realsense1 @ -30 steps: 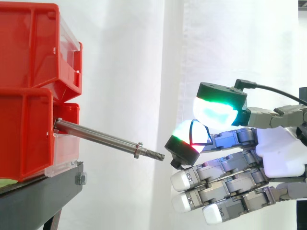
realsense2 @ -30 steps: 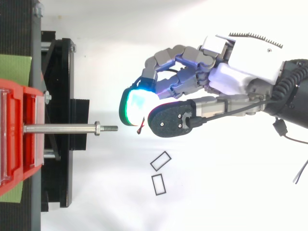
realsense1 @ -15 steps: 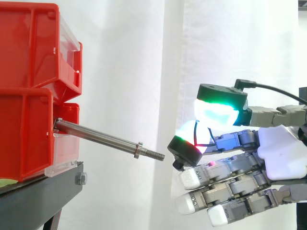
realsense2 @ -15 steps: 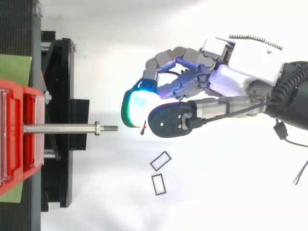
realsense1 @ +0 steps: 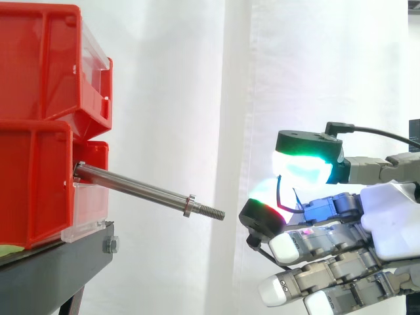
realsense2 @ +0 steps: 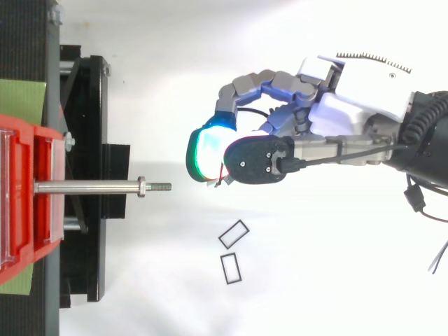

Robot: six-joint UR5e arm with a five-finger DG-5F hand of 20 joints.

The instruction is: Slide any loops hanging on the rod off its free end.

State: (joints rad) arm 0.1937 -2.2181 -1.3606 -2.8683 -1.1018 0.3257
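A steel rod (realsense1: 138, 189) juts from the red bins (realsense1: 39, 118) and slopes slightly down to a threaded free end; nothing hangs on it. In the top view the rod (realsense2: 84, 187) points right. My hand (realsense1: 387, 223) hovers right of that tip, a small gap away and a little lower. Its glowing thumb and finger pads pinch a thin dark-and-red cord loop (realsense1: 278, 191), which sits clear of the rod. A short red strand of the loop (realsense2: 222, 178) pokes out under the pads. The other fingers (realsense1: 308, 279) curl below.
The bins sit on a black stand (realsense2: 84, 140) at the left. Two small outlined rectangles (realsense2: 233, 234) (realsense2: 230, 268) lie on the white surface below the hand. A white curtain hangs behind.
My hand has drawn away from the rod's tip, to the right and downward, keeping the loop pinched. The gap to the free end has widened.
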